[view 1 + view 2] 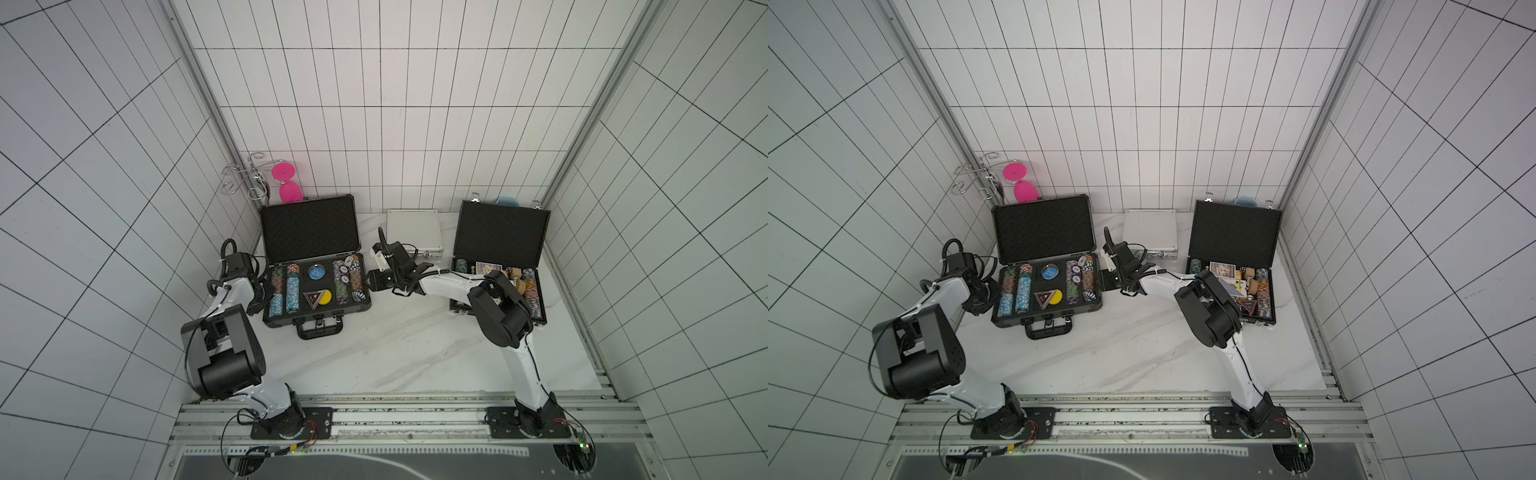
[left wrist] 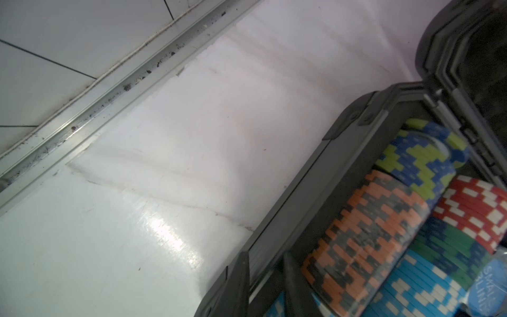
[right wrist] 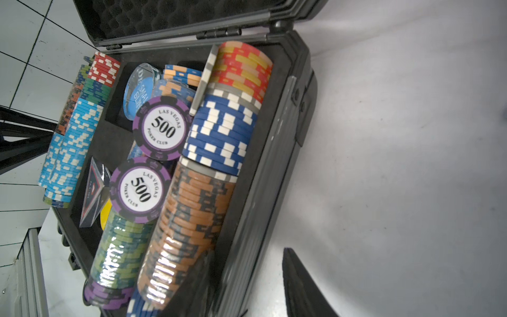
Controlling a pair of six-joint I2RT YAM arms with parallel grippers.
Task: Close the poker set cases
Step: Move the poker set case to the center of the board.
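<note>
The table [image 1: 395, 353] is glossy, the silver case [image 1: 413, 228] brushed metal

Both top views: bright, even overhead light; tiled walls [image 1: 104, 166] bow at frame edges, wide-angle distortion. Soft grey shadows on white table [image 1: 374, 353]. Left wrist view: glare streak on table, chips [image 2: 370, 233] slightly blurred. Right wrist view: chips sharp, glare on plastic wrap [image 3: 115, 260], broad shadow across table.

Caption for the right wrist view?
Open dark grey case: lid raised, chip rows inside, two purple 500 chips on top.
</note>
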